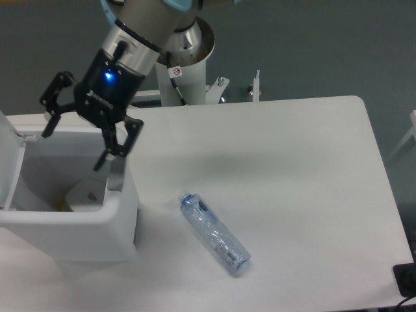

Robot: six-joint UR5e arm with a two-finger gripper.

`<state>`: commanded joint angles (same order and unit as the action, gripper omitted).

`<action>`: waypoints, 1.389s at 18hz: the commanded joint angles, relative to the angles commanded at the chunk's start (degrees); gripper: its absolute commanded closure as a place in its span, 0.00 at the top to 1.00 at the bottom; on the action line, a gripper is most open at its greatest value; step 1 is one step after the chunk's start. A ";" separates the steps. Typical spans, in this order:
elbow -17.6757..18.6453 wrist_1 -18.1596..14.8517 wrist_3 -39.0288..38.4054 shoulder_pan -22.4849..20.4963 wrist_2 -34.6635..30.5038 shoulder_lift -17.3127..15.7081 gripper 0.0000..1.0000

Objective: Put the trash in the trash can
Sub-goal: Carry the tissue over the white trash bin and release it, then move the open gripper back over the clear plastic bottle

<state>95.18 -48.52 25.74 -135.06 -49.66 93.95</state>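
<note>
The table is a smooth white slab with rounded corners. At its left end stands the bin, boxy white plastic with soft corners, its lid tipped up on the left. My gripper hangs over the bin's mouth, black fingers spread wide, holding nothing. The bottle, clear bluish ribbed plastic, lies slantwise on the table right of the bin, apart from it. The paper rests inside the bin, pale and creased.
</note>
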 joint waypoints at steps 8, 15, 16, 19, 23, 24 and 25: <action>-6.14 -0.35 3.17 -8.55 -1.57 8.51 1.00; -9.58 -0.88 2.47 -11.10 -7.29 15.29 1.00; -9.67 -0.88 2.12 -11.10 -7.82 15.90 1.00; -9.58 -1.14 1.68 -10.84 -9.32 17.05 1.00; -9.93 -4.30 1.59 -10.83 -11.41 18.80 1.00; -9.84 -4.48 1.59 -10.75 -13.78 19.51 1.00; -9.67 -5.00 1.59 -10.75 -16.15 20.12 1.00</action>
<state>85.52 -53.52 27.33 -145.81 -65.81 114.08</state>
